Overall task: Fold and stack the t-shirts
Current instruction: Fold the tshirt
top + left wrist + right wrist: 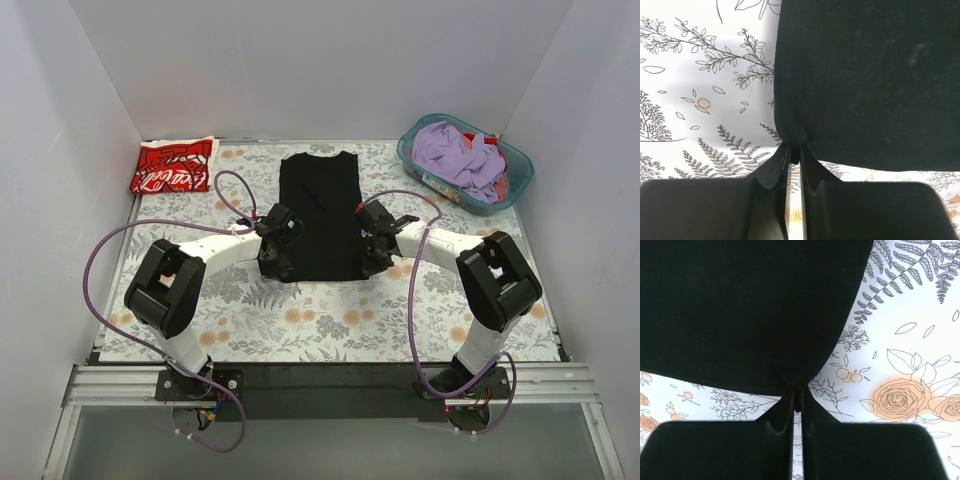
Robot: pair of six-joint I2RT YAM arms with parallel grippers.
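both near corners of the black t-shirt pinched

the black t-shirt (pixel 318 215) is laid flat on the middle of the floral table cover (pixel 330 325), its sides turned in so that a narrow upright rectangle is formed, with the neck at the far end. its near left corner is gripped by the left gripper (pixel 794 156): in the left wrist view the fingers are seen closed together, with a small bunch of black cloth drawn up between their tips. the near right corner is held the same way by the right gripper (pixel 797 399), whose fingers are closed on a peak of cloth that is pulled into a point. from above, both arms are seen reaching inward to these two corners.

the red t-shirt (pixel 173 165) with white lettering is placed at the far left corner of the table, well apart from the black one; it appears to be folded, though this cannot be told for certain. a teal basket (pixel 522 168) with purple cloth (pixel 455 155) in it stands at the far right corner.
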